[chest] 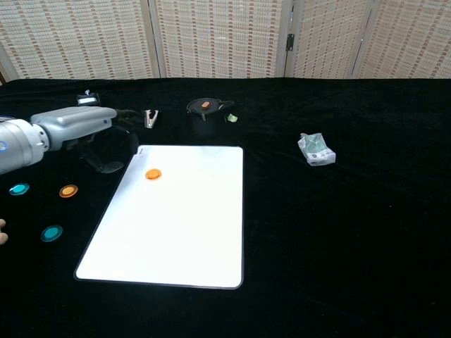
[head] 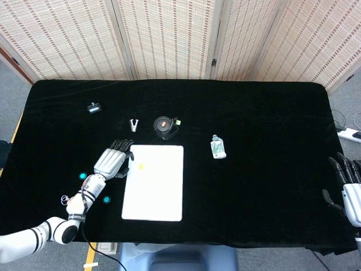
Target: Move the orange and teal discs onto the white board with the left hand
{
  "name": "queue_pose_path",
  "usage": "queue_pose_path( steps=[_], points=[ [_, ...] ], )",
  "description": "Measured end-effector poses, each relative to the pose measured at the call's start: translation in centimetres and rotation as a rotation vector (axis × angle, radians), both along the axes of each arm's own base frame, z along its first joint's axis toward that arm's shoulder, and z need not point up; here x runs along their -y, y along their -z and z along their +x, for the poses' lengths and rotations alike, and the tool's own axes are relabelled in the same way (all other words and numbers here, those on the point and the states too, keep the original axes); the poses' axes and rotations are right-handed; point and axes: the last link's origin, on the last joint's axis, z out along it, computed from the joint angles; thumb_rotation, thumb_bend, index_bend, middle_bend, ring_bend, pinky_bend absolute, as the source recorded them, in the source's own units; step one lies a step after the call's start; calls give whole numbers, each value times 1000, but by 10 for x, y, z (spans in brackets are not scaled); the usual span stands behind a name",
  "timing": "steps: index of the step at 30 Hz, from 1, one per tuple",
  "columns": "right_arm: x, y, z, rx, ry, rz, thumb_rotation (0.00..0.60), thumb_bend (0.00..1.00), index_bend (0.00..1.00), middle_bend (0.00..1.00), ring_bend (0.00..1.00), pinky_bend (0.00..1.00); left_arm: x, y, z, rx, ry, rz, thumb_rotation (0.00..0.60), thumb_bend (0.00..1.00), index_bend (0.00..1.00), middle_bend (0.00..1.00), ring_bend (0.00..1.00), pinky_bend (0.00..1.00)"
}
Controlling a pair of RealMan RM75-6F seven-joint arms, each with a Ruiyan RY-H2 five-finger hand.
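Black cloth covers the table from edge to edge, and on its left half lies the white board, its long axis running from the robot's side toward the screens at the back. One orange disc sits flat on the board near its far left corner. The left hand hangs just off that same corner, over the cloth, fingers apart and holding nothing; in the head view it shows at with the disc just beside its fingertips on the board side. Three discs are not yet on the board: a second orange disc, a teal disc nearer the robot, and another teal disc furthest out. All three lie on the cloth to the left of the board and nearer the robot than the hand, so the coming reach, as I judge it, runs back and outward, away from the board, with the second orange disc the closest pick. The right hand hovers over the table's far right edge, well apart from everything; I cannot tell from these views whether its fingers are spread or curled.
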Motion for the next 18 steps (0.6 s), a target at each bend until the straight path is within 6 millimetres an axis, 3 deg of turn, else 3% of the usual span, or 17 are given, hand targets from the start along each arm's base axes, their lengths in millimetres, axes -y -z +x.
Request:
queue_pose_path(
  steps=[10,18],
  points=[
    [4,3,5,0,-22,14,600,426,0,0,0,0,32,-12,-41,-49,-19,4,600,454,450,75,0,0],
    [4,4,8,-2,-25,16,600,426,0,0,0,0,37,-8,-57,-62,-47,15,600,448,443,75,0,0]
  ],
)
